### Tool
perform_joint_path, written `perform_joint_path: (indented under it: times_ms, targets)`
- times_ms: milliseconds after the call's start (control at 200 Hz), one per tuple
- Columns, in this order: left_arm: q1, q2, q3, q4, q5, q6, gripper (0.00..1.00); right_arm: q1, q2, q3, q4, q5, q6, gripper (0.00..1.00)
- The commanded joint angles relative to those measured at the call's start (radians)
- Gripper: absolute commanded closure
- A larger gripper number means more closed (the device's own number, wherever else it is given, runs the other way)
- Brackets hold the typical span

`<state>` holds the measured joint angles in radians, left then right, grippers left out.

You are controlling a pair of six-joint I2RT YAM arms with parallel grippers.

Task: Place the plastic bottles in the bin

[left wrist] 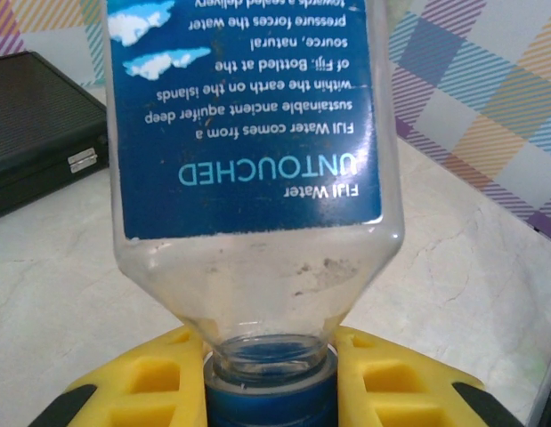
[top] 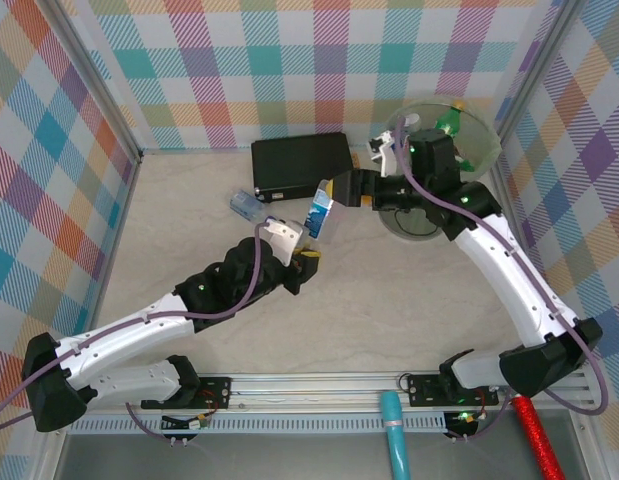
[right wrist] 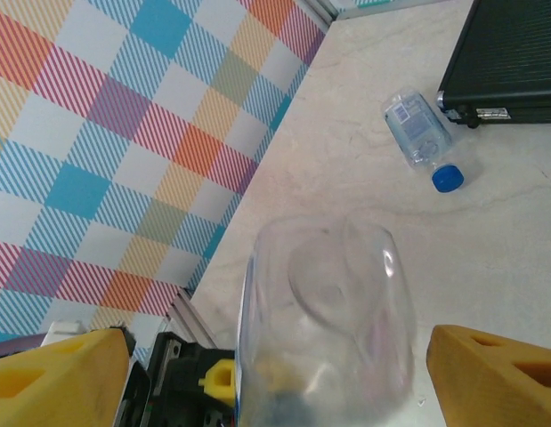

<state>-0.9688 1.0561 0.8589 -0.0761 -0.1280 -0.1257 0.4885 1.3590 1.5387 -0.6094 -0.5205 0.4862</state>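
Left gripper (left wrist: pixel 268 391) pinches the Fiji bottle (left wrist: pixel 257 133) by its cap (left wrist: pixel 268 414), base lying between wide-spread fingers of the right gripper (right wrist: pixel 275 374).

Overhead looks down; wrist cameras seemingly share bottle (left wrist: pixel 257 133).

A flat black case (top: pixel 301 165) lies near the middle of the tabletop's (top: pixel 389 320) far edge, a metal latch on its side. Plaid panels (top: pixel 289 60) wall the pale, marbled tabletop.
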Motion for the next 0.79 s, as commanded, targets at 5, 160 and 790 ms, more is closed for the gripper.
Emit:
perform_joint_path:
  times_ms: [5,160,790]
  targets:
    - [-0.022,-0.027,0.030,-0.003,-0.006,0.027,0.82,0.033,0.028,0.037,-0.029,0.033,-0.016,0.13]
    - [-0.031,-0.030,0.034,-0.009,-0.022,0.030,0.82,0.061,0.066,0.046,-0.040,0.039,-0.020,0.21]
    - [-0.031,-0.061,0.014,-0.030,-0.113,0.005,0.00,0.058,0.001,0.067,-0.041,0.159,-0.053,0.49]
